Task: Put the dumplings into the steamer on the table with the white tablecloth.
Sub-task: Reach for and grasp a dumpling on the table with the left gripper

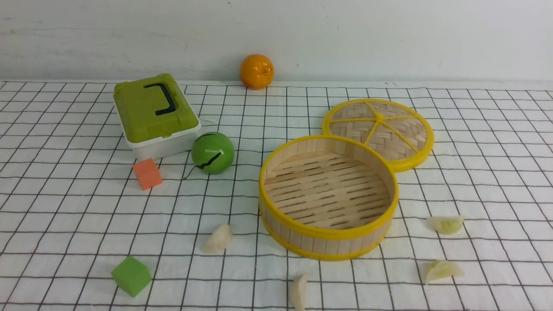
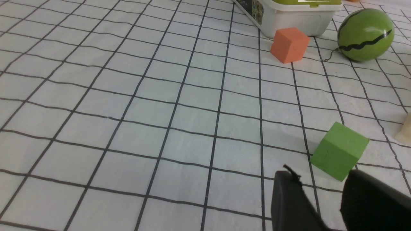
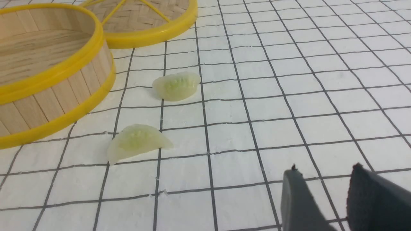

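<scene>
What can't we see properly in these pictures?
- Steamer: right wrist view, the picture's edge cuts it off.
- White dumpling: left wrist view, mostly outside the edge.
- Grippers: only fingers show in wrist views; edges cut off the rest.

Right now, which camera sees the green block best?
The left wrist view: the green block looks biggest there, all of it uncovered, near the left gripper's open fingers. The front view shows the whole block too, but smaller. The right wrist view doesn't show it at all.
</scene>
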`<state>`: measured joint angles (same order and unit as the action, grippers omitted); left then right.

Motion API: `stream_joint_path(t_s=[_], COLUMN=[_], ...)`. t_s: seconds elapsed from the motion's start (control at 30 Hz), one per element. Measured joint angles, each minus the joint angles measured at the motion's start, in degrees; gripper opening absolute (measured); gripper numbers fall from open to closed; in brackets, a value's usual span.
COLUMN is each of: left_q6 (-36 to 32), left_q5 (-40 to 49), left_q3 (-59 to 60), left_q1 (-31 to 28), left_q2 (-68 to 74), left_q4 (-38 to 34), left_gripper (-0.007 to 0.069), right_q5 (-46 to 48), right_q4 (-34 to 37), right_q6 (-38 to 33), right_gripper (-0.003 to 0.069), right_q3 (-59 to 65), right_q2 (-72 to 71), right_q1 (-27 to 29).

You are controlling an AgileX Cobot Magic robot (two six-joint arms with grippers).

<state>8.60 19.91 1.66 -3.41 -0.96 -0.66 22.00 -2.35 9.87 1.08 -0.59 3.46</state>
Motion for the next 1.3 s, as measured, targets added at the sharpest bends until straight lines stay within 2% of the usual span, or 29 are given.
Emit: stream_joint_path(t_s=[1.3], left_q6=[-0.1], left_q5=[0.0], left_q3=[0.0], left_q1=[0.0], left_q2=[0.0], left_q4=[1.3], left_gripper=[0.0239], right_q5=[0.0], right_q4=[-1.2], right_q6=[0.0], right_gripper=[0.0239], right_q3=[0.0], right_q2=[0.0], right_q1=[0.0])
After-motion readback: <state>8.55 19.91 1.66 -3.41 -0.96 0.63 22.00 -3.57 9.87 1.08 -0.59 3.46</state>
